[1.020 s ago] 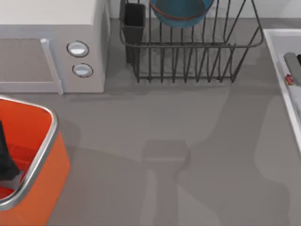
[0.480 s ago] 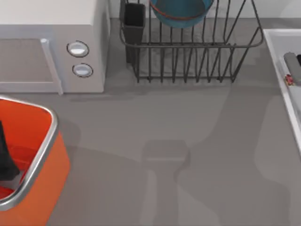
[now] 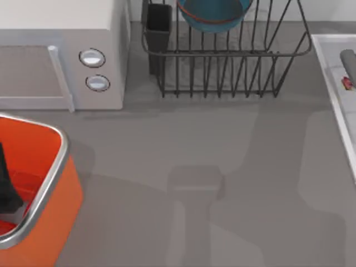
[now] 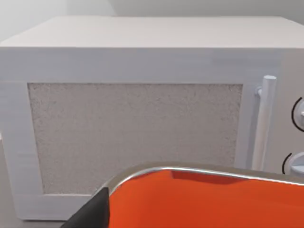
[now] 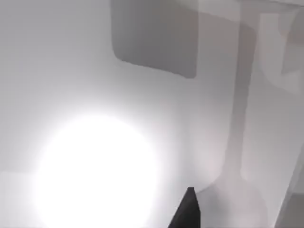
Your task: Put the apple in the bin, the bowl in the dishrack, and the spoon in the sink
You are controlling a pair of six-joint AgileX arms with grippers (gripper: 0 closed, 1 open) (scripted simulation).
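The blue-teal bowl (image 3: pixel 213 14) sits in the dark wire dishrack (image 3: pixel 228 55) at the back of the table. At the right edge, a tiny red part of my right arm shows over the pale sink (image 3: pixel 325 61), just below a grey rounded bar (image 3: pixel 349 62). The orange bin (image 3: pixel 53 189) with its silver rim stands at the front left. A dark part of my left arm (image 3: pixel 6 186) hangs over its inside. One dark fingertip (image 4: pixel 92 213) shows by the bin's rim (image 4: pixel 199 170). Another dark fingertip (image 5: pixel 190 211) shows over a pale, glaring surface. The apple is out of view.
A white microwave (image 3: pixel 61 55) with two round knobs fills the back left, close behind the bin. A black cutlery cup (image 3: pixel 159 25) stands at the dishrack's left corner. Bare grey tabletop (image 3: pixel 194 178) spans the middle and front, crossed by arm shadows.
The red part and the grey bar of my right arm over the sink have shifted toward the back and slightly right. The shadows on the right of the table have moved with them. The left arm is still.
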